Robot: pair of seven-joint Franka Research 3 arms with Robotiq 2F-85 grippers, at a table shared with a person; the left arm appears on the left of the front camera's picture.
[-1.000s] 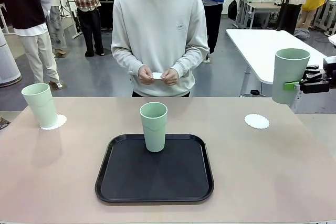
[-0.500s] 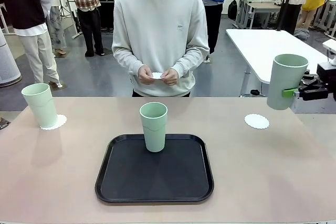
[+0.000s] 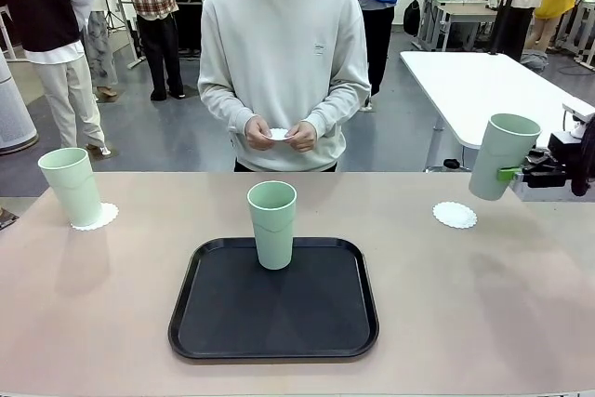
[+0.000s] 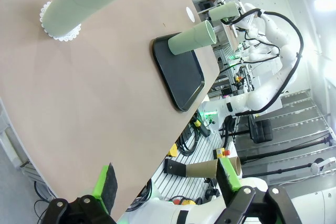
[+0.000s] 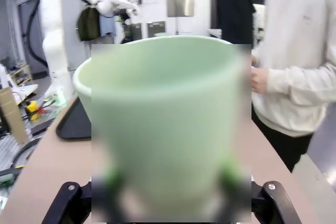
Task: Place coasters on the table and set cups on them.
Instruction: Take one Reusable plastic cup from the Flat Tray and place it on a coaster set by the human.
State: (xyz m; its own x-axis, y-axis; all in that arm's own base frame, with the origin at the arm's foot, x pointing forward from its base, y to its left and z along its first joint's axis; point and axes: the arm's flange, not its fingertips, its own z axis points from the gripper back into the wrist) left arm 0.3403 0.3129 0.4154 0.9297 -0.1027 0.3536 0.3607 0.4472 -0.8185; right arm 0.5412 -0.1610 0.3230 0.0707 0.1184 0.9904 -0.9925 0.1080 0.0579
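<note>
A mint-green cup [image 3: 502, 157] hangs tilted in the air at the right, with my right gripper [image 3: 513, 174] shut on its side. It is above and to the right of a bare white coaster [image 3: 455, 215] on the table [image 3: 483, 304]. The right wrist view shows this cup [image 5: 165, 119] close up and blurred between the fingers. A second cup [image 3: 70, 186] stands on a coaster [image 3: 100, 218] at the far left. The third cup [image 3: 271, 223] stands on the black tray [image 3: 273, 323]. The person's hands hold another coaster [image 3: 278, 134]. My left gripper [image 4: 167, 179] is open off the table's edge, holding nothing.
The person stands at the far edge, behind the tray. The left wrist view looks along the tabletop at the left cup [image 4: 84, 1] and the tray [image 4: 178, 72]. A white table [image 3: 474, 76] stands behind at the right. Bare tabletop lies on both sides of the tray.
My right gripper has come down and a little to the left with the cup, tilting it more. The person and the other two cups have not moved.
</note>
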